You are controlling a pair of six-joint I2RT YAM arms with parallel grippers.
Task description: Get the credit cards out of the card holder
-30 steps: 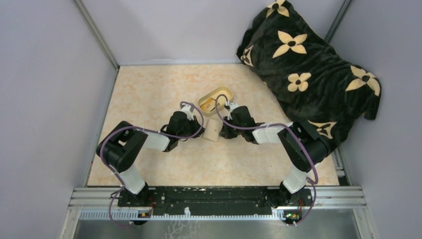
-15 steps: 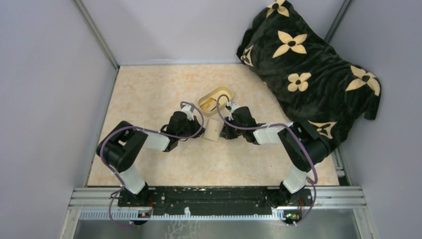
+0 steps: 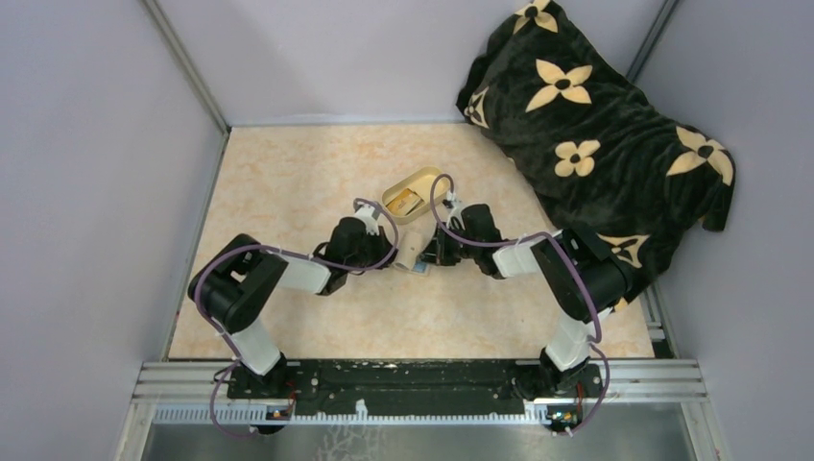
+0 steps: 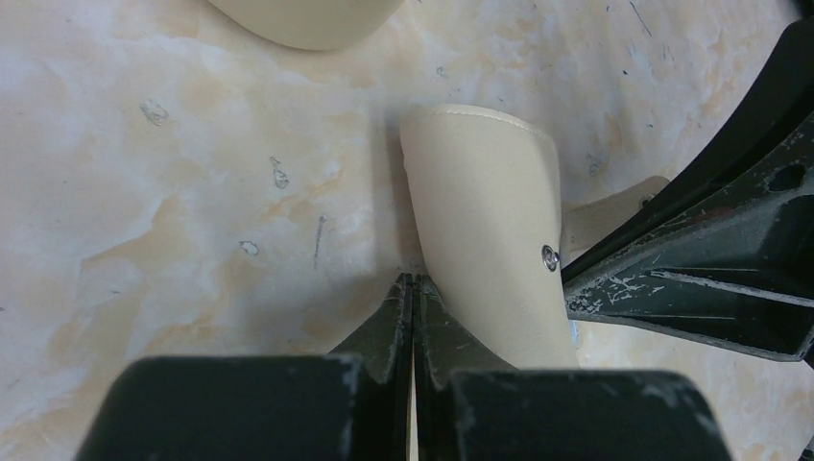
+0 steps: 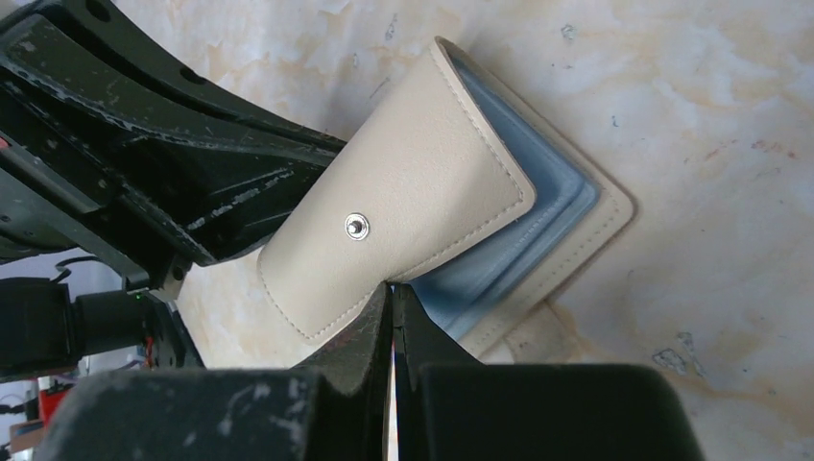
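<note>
A tan card holder (image 3: pixel 411 252) is seen mid-table, just near of an oval dish (image 3: pixel 415 192), with its top flap lifted. The left gripper (image 4: pixel 413 288) and right gripper (image 5: pixel 392 293) are pressed shut at its edges. It is judged light and floppy, and best pinched at the stitched flap edge.

Robot lab cell, not a home. Plain lilac panel walls (image 3: pixel 96 173) box in the marble-look tabletop (image 3: pixel 288 192), with bare aluminium posts (image 3: pixel 187 67) at the corners. Left arm (image 3: pixel 240 288) and right arm (image 3: pixel 586 279) are bolted to a metal mounting rail (image 3: pixel 413 379), with purple cables (image 3: pixel 206 307) looped loose. A black flower-print blanket (image 3: pixel 595 125) is stuffed in the far right corner.
</note>
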